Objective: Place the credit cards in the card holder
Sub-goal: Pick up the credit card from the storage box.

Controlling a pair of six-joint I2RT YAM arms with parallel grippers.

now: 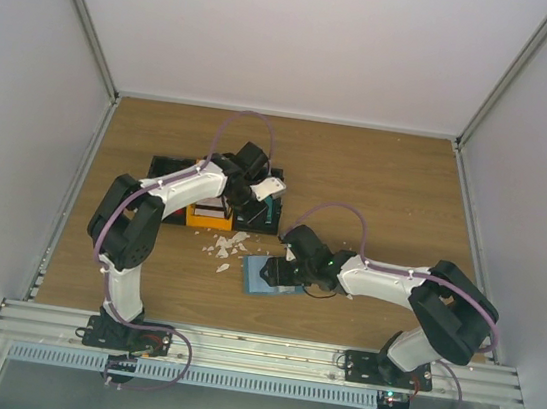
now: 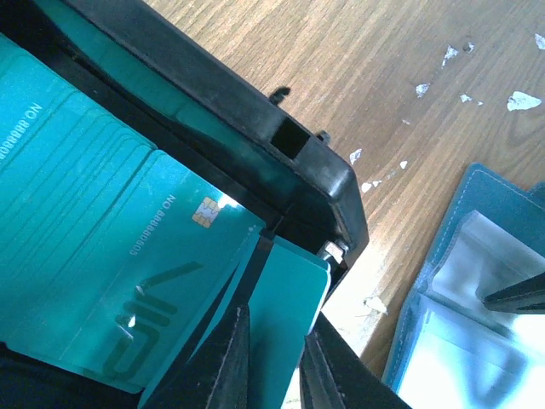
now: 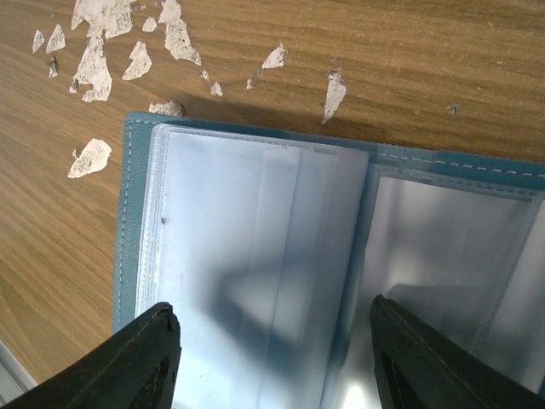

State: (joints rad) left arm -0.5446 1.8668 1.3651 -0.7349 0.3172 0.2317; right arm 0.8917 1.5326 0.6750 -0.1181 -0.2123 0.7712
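Observation:
Teal credit cards [image 2: 128,281] with a chip and number print stand stacked in a black bin [image 2: 255,111]. My left gripper [image 2: 274,328] is closing on one teal card [image 2: 285,298] at the bin's corner. In the top view it [image 1: 258,188] is over the bins with a teal card [image 1: 274,184] at its tips. The card holder [image 3: 255,256] lies open on the table, with a dusty-blue cover and clear pockets. It also shows in the top view [image 1: 256,277] and the left wrist view [image 2: 460,341]. My right gripper [image 3: 272,307] is open, fingers spread just over the open holder; in the top view it [image 1: 291,265] is at the holder's right side.
A row of black and orange bins [image 1: 206,218] stands left of centre. Several white scraps [image 1: 227,249] lie between the bins and the holder, and show in the right wrist view [image 3: 102,51]. Grey walls close in the table on three sides.

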